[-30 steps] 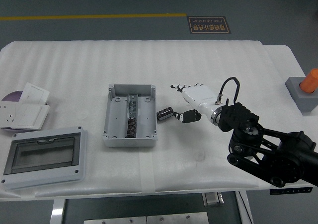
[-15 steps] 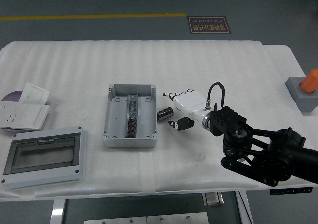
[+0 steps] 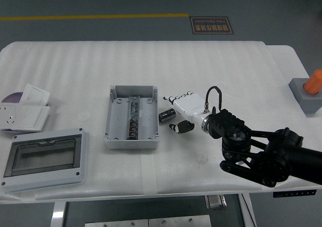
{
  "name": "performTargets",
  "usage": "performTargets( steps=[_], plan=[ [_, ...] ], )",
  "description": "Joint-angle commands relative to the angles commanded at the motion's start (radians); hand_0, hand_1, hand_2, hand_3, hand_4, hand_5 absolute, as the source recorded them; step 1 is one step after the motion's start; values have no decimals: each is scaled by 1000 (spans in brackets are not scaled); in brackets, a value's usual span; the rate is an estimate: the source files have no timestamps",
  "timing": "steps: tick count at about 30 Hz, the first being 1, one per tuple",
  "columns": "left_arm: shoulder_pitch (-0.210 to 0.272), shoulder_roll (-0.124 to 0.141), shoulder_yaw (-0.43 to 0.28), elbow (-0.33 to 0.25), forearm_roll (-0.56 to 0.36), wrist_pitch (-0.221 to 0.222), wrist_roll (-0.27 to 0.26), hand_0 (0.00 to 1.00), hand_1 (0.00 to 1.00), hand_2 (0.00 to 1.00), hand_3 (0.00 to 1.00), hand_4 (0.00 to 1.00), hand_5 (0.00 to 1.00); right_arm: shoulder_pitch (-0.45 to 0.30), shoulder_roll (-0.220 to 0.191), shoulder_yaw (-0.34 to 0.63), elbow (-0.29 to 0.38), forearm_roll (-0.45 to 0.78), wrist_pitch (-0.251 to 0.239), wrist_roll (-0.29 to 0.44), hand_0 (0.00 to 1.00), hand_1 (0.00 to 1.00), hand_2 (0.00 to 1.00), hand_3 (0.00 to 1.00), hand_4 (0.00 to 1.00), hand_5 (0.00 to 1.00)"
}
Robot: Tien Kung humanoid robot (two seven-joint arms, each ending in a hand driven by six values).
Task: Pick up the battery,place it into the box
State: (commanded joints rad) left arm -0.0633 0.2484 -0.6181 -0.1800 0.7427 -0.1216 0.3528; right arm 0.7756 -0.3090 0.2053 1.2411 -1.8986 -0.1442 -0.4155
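The battery (image 3: 167,116) lies on the table just right of the open grey box (image 3: 132,117), up against its wall, with the right hand (image 3: 177,112) open around it, fingers spread, any contact unclear.

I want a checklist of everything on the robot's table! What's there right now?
Surface: white padded table, taped seam near the front.
Job's things: black battery lying beside the open grey box, not in it.
Clutter: clear-windowed cover, white socket plates, grey block with orange top.
Robot hands: right robot hand open around the battery; left not in view.
Cables: black loop at the wrist.
Surroundings: grey floor, yellow line, floor sign.
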Motion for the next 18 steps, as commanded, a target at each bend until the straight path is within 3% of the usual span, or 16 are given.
performTargets(
  steps=[1, 2, 7, 8, 18],
  plan=[
    [0, 0, 1, 0, -1, 0, 0, 657, 676, 597, 600, 515, 631, 2, 3, -5, -6, 3, -1, 3, 881, 763, 758, 900, 726, 398],
    [-1, 0, 2, 0, -1, 0, -1, 657, 676, 596, 600, 515, 630, 4, 7, -10, -14, 7, -3, 6, 844, 719, 703, 835, 694, 409],
    [-2, 1, 6, 0, -3, 0, -1, 657, 676, 596, 600, 515, 630, 10, 19, -27, -40, 18, -13, 17, 844, 719, 703, 835, 694, 409],
    [-2, 1, 5, 0, -2, 0, -1, 656, 676, 596, 600, 515, 628, 11, 21, -29, -45, 20, -15, 19, 789, 678, 665, 730, 682, 414],
    [-3, 0, 10, 0, -5, -1, -4, 657, 676, 596, 599, 515, 629, 20, 18, -42, -58, 24, -34, 32, 778, 669, 652, 714, 676, 423]
  ],
)
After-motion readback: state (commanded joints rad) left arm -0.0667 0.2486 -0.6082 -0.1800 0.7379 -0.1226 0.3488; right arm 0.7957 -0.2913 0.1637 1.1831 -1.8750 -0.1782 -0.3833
